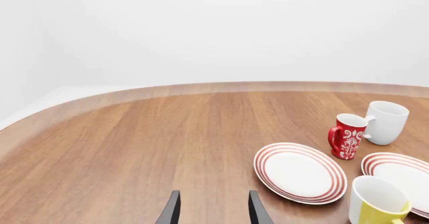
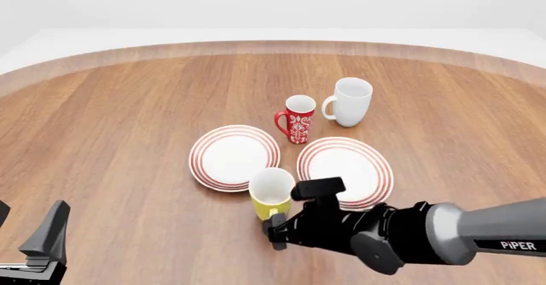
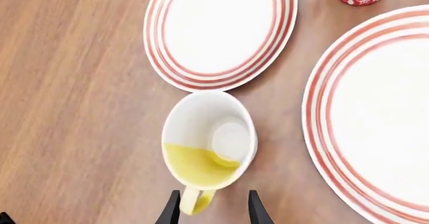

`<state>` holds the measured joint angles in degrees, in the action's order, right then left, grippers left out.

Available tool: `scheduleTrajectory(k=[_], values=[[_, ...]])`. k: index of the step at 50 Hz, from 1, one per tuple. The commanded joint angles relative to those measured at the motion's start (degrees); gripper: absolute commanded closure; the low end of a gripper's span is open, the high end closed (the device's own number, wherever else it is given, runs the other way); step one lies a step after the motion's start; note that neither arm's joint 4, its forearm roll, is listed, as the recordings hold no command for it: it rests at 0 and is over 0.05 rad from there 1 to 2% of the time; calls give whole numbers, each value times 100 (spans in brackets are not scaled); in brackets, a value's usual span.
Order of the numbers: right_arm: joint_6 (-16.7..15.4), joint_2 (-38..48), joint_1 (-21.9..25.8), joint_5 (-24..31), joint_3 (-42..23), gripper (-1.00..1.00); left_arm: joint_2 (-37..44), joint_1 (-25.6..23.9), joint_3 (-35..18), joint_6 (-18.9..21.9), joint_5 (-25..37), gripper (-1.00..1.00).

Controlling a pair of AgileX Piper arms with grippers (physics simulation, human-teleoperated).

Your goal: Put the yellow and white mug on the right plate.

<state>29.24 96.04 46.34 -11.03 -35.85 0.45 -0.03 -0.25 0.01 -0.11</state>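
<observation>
The yellow and white mug (image 2: 271,192) stands upright on the table, just in front of the gap between the two red-ringed plates. It also shows in the right wrist view (image 3: 209,143) and the left wrist view (image 1: 375,201). The right plate (image 2: 346,163) lies beside it, bare. My right gripper (image 2: 275,227) is open just in front of the mug, and in the right wrist view (image 3: 211,214) the yellow handle (image 3: 196,200) lies between its fingers. My left gripper (image 2: 43,243) is open and empty at the near left, far from the mug.
The twin left plate (image 2: 234,157) lies left of the right plate. A red patterned mug (image 2: 298,119) and a white mug (image 2: 350,101) stand behind the plates. The wooden table's curved far edge (image 2: 273,45) runs across the back.
</observation>
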Motion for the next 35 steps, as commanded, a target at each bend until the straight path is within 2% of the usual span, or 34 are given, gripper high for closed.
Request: scheduleTrajectory(k=[1, 4, 5, 6, 15, 17, 22, 23, 24, 26, 27, 29, 32, 35], values=[[88, 313, 62, -319, 60, -100, 0, 0, 0, -1, 0, -100], [132, 144, 98, -97, 0, -100, 0, 0, 0, -1, 0, -100], [130, 193, 87, -217, 51, -100, 0, 0, 0, 0, 0, -100], [74, 201, 20, -353, 139, 100, 0, 0, 0, 0, 0, -100], [58, 82, -20, -303, 172, 100, 1, -1, 0, 1, 0, -100], [57, -135, -12, -14, 100, 100, 1, 1, 0, -1, 0, -100], [54, -192, -35, 26, 108, 100, 0, -1, 0, 1, 0, -100], [46, -55, -34, -180, 173, 100, -1, 1, 0, 0, 0, -100], [41, -163, -36, -37, 134, 100, 0, 0, 0, 1, 0, -100], [29, -68, -42, -178, 179, 100, 0, 0, 0, 0, 0, -100], [9, -230, -60, 44, 111, 100, 0, 0, 0, 0, 0, -100], [-15, -144, -69, -101, 159, 100, 1, 0, 0, 1, 0, -100], [-62, -345, -87, 158, 83, 100, -1, -1, 0, 0, 0, -100], [-91, -320, -110, 78, 104, 100, 0, 0, 0, 1, 0, -100]])
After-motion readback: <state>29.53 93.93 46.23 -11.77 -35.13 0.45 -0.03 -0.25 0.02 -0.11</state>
